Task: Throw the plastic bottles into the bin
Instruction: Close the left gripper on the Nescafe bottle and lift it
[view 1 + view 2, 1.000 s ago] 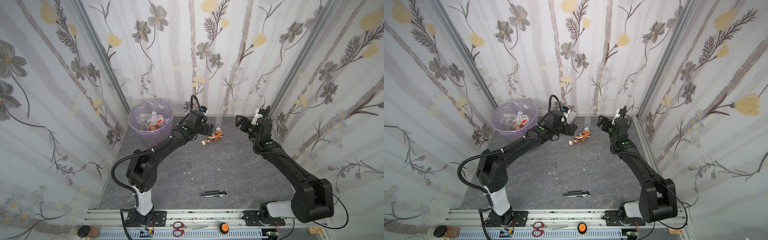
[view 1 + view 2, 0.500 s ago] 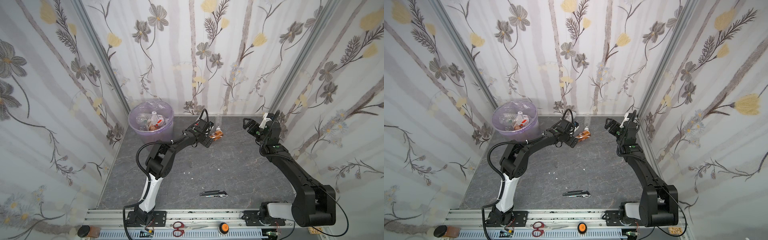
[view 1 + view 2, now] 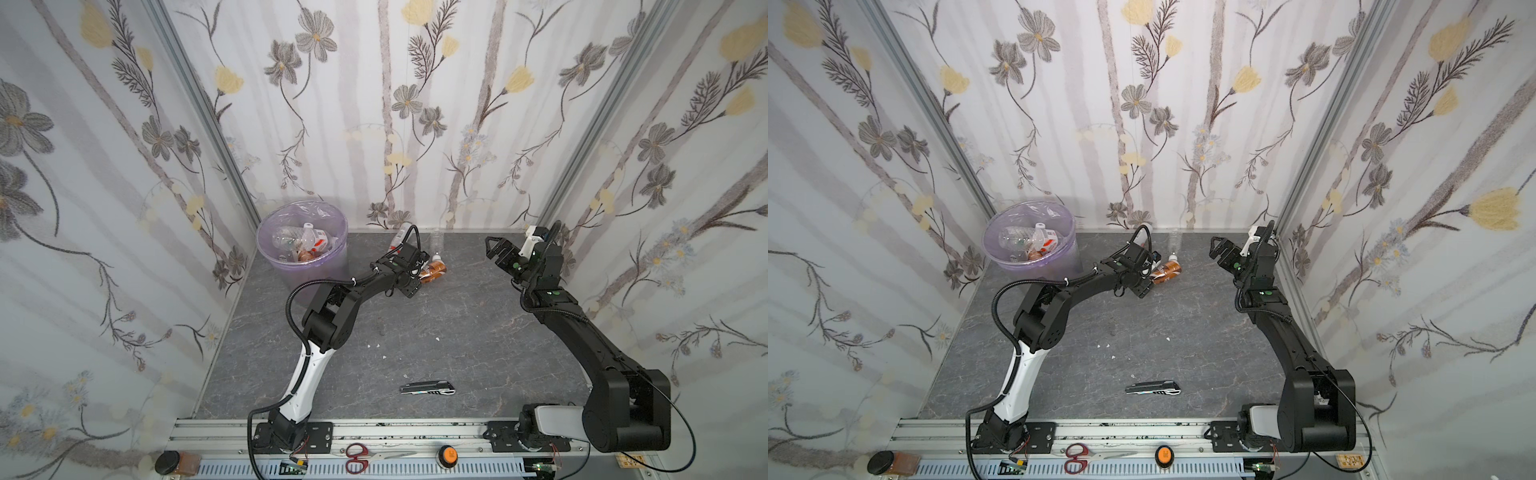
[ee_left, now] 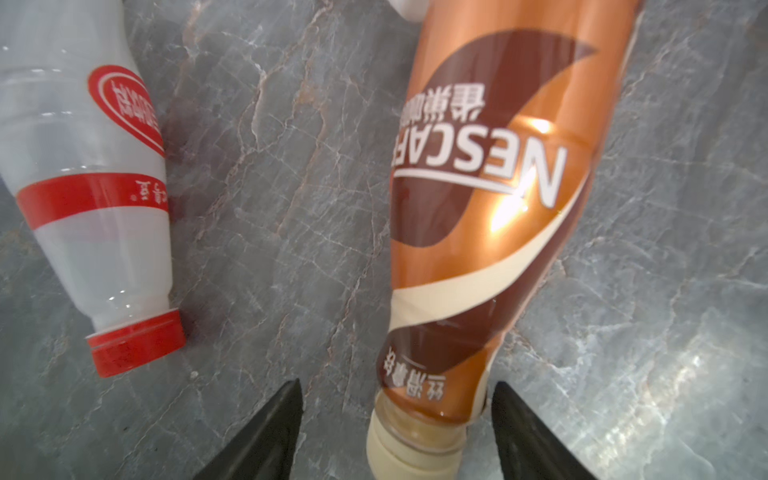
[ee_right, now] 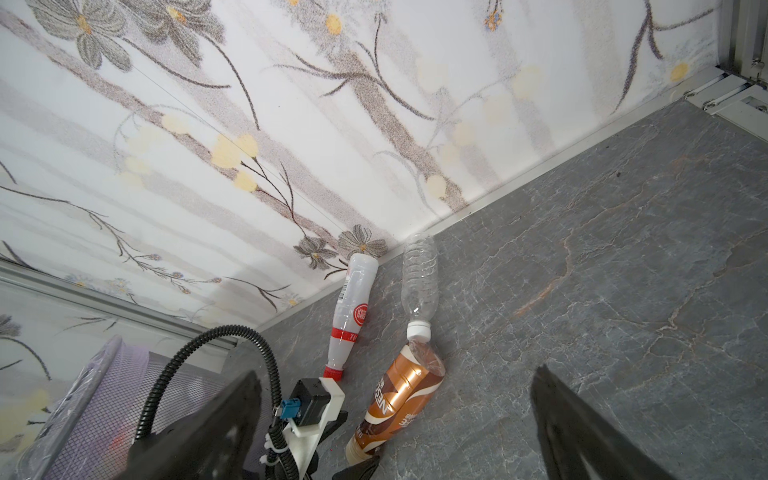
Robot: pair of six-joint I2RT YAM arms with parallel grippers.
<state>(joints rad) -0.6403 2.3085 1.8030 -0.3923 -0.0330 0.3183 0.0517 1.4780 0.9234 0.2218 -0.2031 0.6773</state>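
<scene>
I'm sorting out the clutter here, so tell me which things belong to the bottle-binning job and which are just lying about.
Job: bin, bottles inside it, brown Nescafe bottle, red-capped white bottle, clear bottle, left gripper straddling the brown one's neck.
Lying about: grey utility knife, red-handled scissors, orange knob, dark-lidded jar.

Black arms (image 3: 582, 332), white link (image 3: 305, 382), ribbed cables (image 3: 287, 309)
</scene>
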